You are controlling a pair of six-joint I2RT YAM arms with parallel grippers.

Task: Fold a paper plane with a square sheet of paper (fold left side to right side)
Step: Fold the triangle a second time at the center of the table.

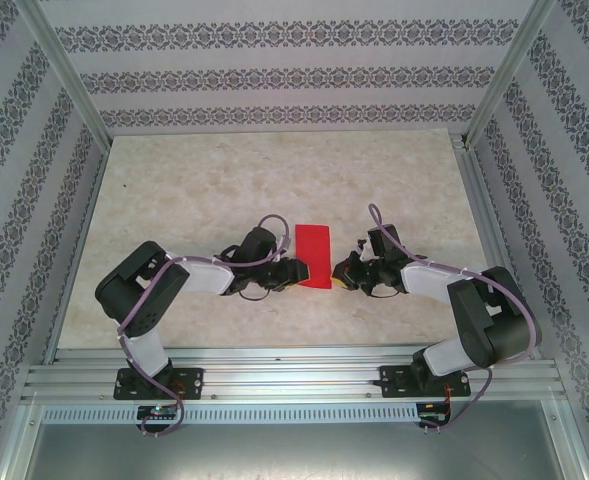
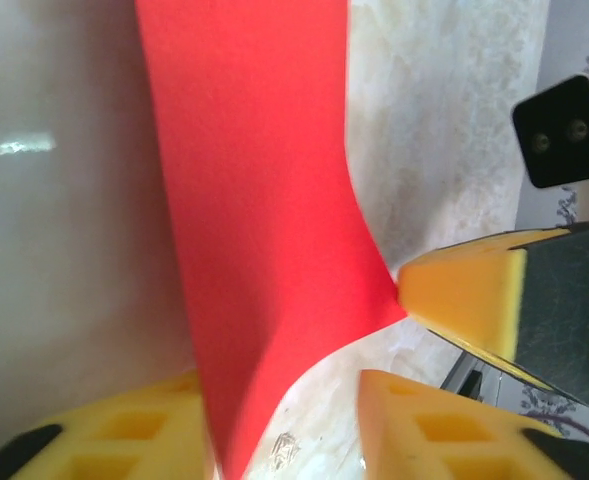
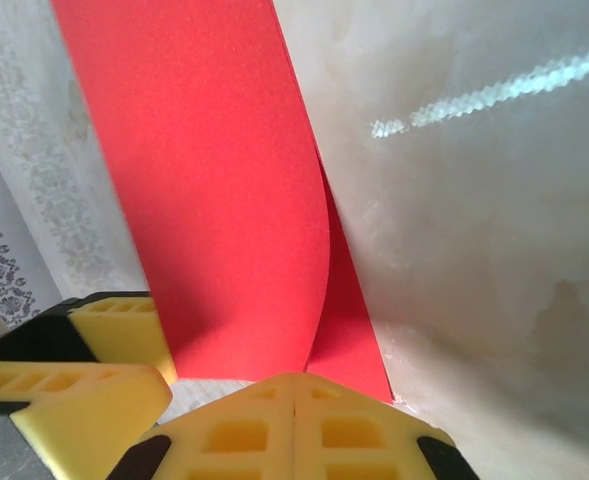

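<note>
Our right fingers [image 3: 234, 430] pinch the folded sheet of paper [image 3: 224, 200], we think to keep the fold in place, while our left fingers [image 2: 104, 440] stand apart around it.

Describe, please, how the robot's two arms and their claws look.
The left arm and right arm have white links between bulky black joints, with a pale lilac cable looping along each. The left claw and right claw are black with yellow wedge-shaped fingers moulded with square recesses.
</note>
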